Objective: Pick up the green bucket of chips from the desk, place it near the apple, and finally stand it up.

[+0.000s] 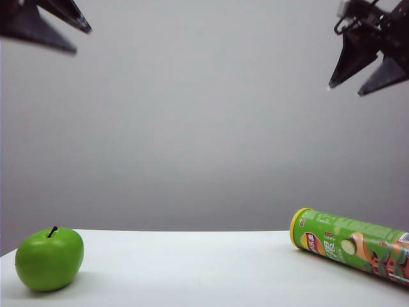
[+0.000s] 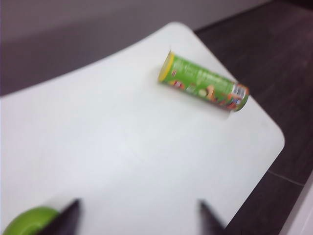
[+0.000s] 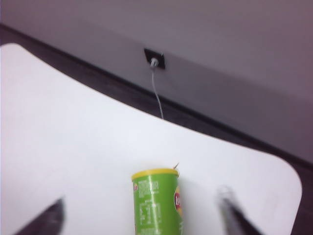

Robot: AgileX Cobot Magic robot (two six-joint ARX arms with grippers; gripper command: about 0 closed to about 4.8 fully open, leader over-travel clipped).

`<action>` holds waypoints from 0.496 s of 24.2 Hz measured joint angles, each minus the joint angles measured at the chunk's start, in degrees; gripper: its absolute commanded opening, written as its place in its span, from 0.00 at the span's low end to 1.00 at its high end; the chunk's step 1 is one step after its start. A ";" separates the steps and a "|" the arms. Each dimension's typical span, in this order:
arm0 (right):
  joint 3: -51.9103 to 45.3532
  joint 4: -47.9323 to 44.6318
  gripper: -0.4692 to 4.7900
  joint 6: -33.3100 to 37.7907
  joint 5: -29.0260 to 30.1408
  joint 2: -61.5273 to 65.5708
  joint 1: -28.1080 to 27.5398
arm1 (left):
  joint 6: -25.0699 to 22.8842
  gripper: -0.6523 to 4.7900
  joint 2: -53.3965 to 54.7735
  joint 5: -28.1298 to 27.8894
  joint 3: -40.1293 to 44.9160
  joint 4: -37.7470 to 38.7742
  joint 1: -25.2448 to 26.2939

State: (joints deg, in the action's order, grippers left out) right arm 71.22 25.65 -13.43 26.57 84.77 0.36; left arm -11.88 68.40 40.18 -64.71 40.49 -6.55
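At the left end of the white worktop (image 1: 192, 268) sits the apple (image 1: 49, 258), round and glossy, alone and upright on its base. High above it, at the upper left of the exterior view, hangs the left claw (image 1: 61, 29), its dark fingers spread and empty; its wrist view looks down past those fingers at the apple's edge and, well apart across the worktop, the can. The green bucket of chips (image 1: 354, 246) lies on its side at the far right, yellow lid turned toward the apple, its far end running out of frame. It is probably a light, stiff cardboard tube with a smooth printed skin, so it may roll or slip; a pinch across the mid-body, square to its axis, looks safest. Above it, upper right, the right claw (image 1: 364, 77) hangs with fingers wide apart, holding nothing, tilted downward, the can lying between its fingertips in its wrist view.
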 measured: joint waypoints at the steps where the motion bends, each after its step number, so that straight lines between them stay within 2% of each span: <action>1: 0.00 0.35 1.00 0.02 -0.04 0.68 0.00 | -0.07 0.90 0.79 -0.66 0.00 0.09 -0.26; 3: 0.00 1.25 1.00 -0.09 -0.35 2.03 -0.02 | -0.11 1.00 1.64 -1.97 0.00 -0.42 -0.70; 5: 0.07 1.90 1.00 -0.17 -1.90 4.55 0.02 | -0.11 1.00 2.54 -3.37 0.00 -2.23 -1.05; 9: 1.53 13.27 1.00 -1.40 -2.93 13.81 0.70 | 0.11 1.00 3.15 -4.20 -0.02 -4.09 -2.60; 12: 1.53 14.95 1.00 -2.80 -5.22 15.76 2.03 | 0.13 1.00 3.80 -4.37 -0.02 -4.70 -3.69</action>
State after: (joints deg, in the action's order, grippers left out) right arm 72.75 40.60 -16.23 21.34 100.53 2.39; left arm -11.75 72.20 35.81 -64.73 35.79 -10.24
